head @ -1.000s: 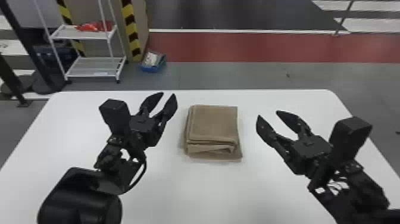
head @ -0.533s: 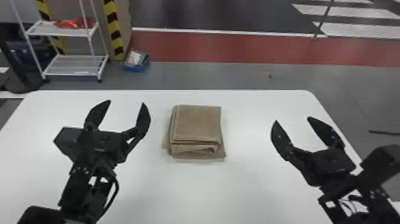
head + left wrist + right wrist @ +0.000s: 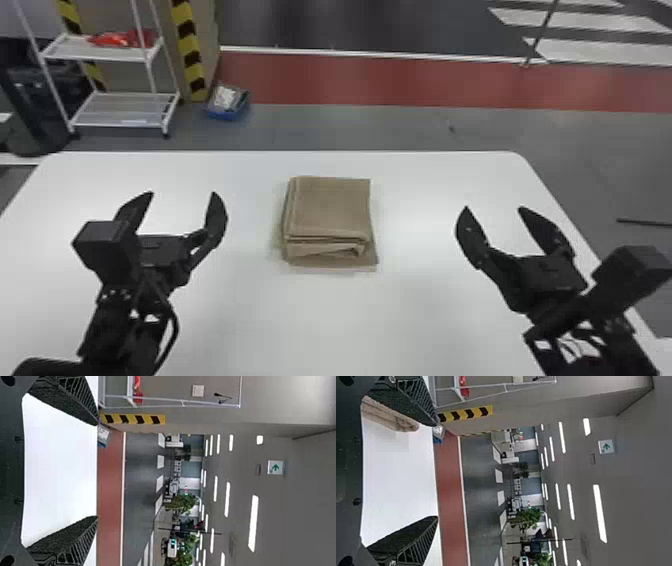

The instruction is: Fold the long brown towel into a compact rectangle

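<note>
The brown towel (image 3: 331,207) lies folded into a thick, roughly square stack near the middle of the table, its layers showing along the near side and a lower layer jutting out a little at the near right corner. To its left, apart from it, is my left gripper (image 3: 183,195), open and holding nothing. My right gripper (image 3: 492,210) stands open to the right of the towel, also clear of it. In the left wrist view the left gripper (image 3: 98,471) has its fingers wide apart. The right wrist view shows the right gripper (image 3: 437,471) spread, with the towel (image 3: 389,415) partly behind one finger.
The white table (image 3: 350,320) extends around the towel on all sides. On the floor beyond its far edge are a white wire shelf (image 3: 122,110) with red items on it and a blue box (image 3: 227,107).
The left gripper first moved left, away from the towel, and its fingers are wider apart than a second ago. The right gripper has also opened wider. The towel's folded shape looks the same.
</note>
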